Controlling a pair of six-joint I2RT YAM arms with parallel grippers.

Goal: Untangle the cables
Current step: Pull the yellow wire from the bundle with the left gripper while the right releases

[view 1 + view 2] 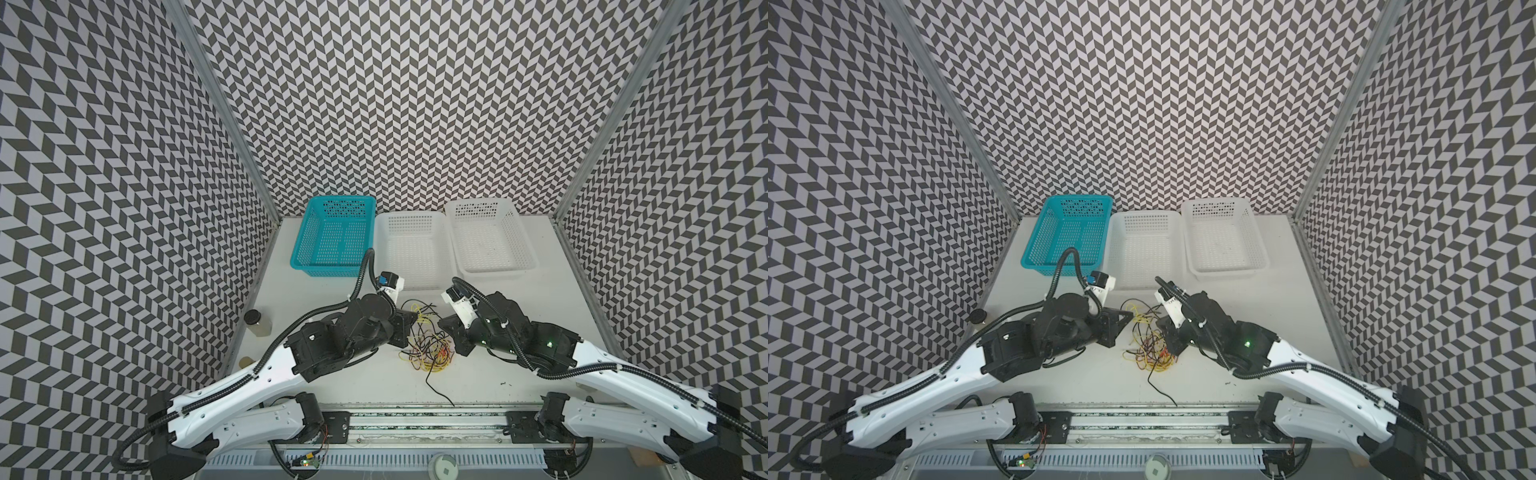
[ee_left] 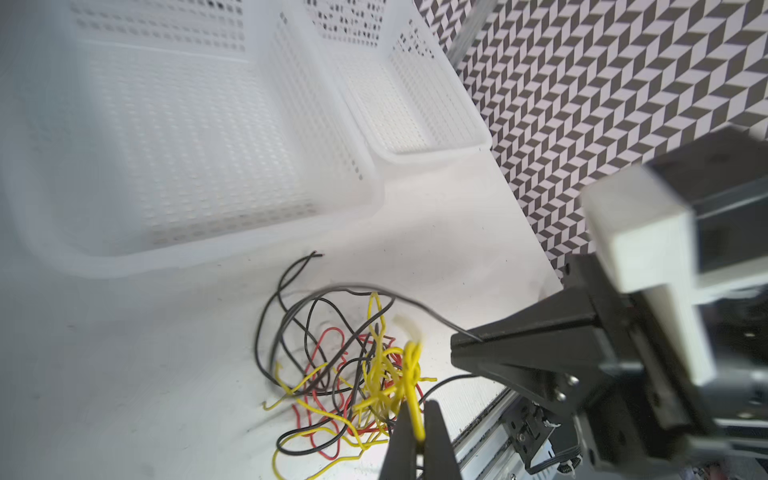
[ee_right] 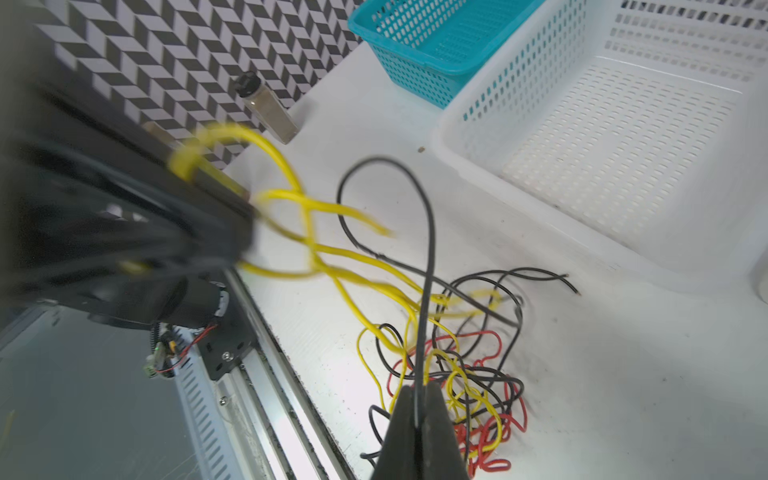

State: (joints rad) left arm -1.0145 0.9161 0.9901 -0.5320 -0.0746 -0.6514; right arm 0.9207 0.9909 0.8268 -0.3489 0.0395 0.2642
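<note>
Yellow cable [image 2: 413, 399] pinched in L jaws, black cable [image 3: 432, 249] in R jaws; rest of cables [image 1: 430, 353] heaped on worktop [image 1: 478, 382] btwn both arms, each strand runs inward to heap, so prob pull outward

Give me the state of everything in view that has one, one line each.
left claw, shut on a yellow cable
right claw, shut on a black cable
cables, tangled in one pile
teal basket, empty
middle white basket, empty
right white basket, empty
bottle, black cap on
</note>
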